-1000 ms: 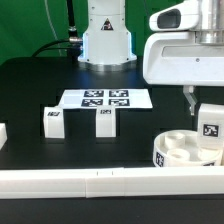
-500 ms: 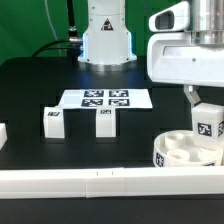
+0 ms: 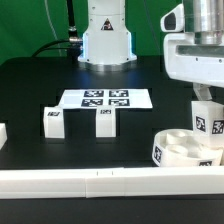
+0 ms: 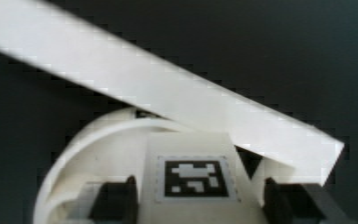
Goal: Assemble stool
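Gripper [image 3: 205, 104] was at right edge of ext. view, jaws narrow, clamped on held leg [image 3: 207, 124], upright w/ tag facing cam. It stood in right-hand socket of seat disc [image 3: 178, 152] at lower right. Left leg [image 3: 53, 121] & middle leg [image 3: 105, 120] stood on surface [image 3: 30, 90], center-left, just in front of marker board [image 3: 105, 98]. Wrist view showed fingers [image 4: 105, 200] on both sides of held leg [image 4: 194, 175].
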Controlling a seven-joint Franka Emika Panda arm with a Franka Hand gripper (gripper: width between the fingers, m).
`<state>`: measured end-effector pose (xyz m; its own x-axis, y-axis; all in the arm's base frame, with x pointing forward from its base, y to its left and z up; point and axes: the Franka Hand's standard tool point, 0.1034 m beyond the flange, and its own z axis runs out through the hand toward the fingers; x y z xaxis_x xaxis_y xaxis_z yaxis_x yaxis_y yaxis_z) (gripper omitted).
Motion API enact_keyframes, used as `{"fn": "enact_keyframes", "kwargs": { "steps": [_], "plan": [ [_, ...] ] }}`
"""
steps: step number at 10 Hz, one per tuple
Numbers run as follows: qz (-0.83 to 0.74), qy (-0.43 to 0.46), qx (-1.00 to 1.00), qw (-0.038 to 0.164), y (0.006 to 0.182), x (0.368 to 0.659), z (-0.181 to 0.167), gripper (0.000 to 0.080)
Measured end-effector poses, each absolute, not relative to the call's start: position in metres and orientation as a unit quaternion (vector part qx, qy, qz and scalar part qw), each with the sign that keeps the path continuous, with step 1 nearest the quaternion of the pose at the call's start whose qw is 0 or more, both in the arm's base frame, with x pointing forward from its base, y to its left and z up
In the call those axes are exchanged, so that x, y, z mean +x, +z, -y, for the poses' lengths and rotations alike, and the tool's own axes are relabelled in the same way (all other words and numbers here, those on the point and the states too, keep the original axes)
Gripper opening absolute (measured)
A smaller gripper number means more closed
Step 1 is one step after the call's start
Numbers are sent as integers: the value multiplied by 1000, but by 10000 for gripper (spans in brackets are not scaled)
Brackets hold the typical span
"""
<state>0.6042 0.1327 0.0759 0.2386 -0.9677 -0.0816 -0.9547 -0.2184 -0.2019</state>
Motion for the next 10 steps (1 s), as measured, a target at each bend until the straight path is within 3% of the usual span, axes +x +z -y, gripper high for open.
{"fn": "enact_keyframes", "kwargs": {
  "steps": [3,6,7,8,9,10],
  "plan": [
    [-734,-26,-661,150,76,605,-136,340],
    [-799,0,-578,163,76,604,-138,340],
    [-811,6,-561,165,75,603,-141,413],
    [-806,5,-569,165,75,602,-141,550],
    [-805,5,-569,165,75,602,-142,550],
    [-803,4,-573,166,76,603,-141,629]
  ]
}}
